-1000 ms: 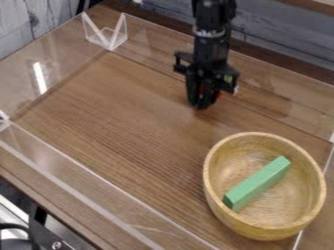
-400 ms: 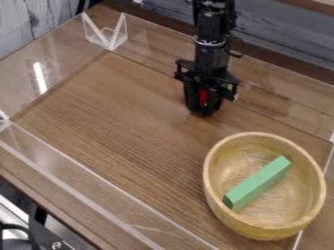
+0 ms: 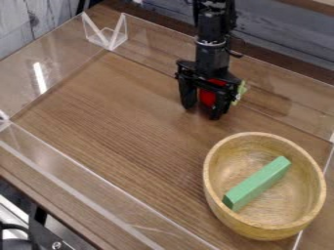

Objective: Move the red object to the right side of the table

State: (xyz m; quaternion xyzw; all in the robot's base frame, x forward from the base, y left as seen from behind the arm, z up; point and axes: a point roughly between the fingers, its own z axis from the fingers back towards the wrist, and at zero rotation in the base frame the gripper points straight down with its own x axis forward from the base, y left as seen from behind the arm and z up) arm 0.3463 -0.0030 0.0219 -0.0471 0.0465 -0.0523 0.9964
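The red object [image 3: 209,97] shows as a small red patch low between my gripper's fingers, resting at the table [image 3: 117,127] surface toward the back right. My gripper [image 3: 209,105] points straight down over it, its black fingers [image 3: 187,96] spread apart on either side of the red object. The jaws stand open and do not pinch it. Most of the red object is hidden by the gripper body.
A round light wooden bowl [image 3: 217,168] sits at the front right with a green rectangular block [image 3: 257,183] inside. Low clear acrylic walls [image 3: 39,73] border the tabletop, and a clear bracket [image 3: 104,34] stands at the back left.
The fingers have spread apart, releasing the red object, which now shows more between them. The arm has stayed in place.
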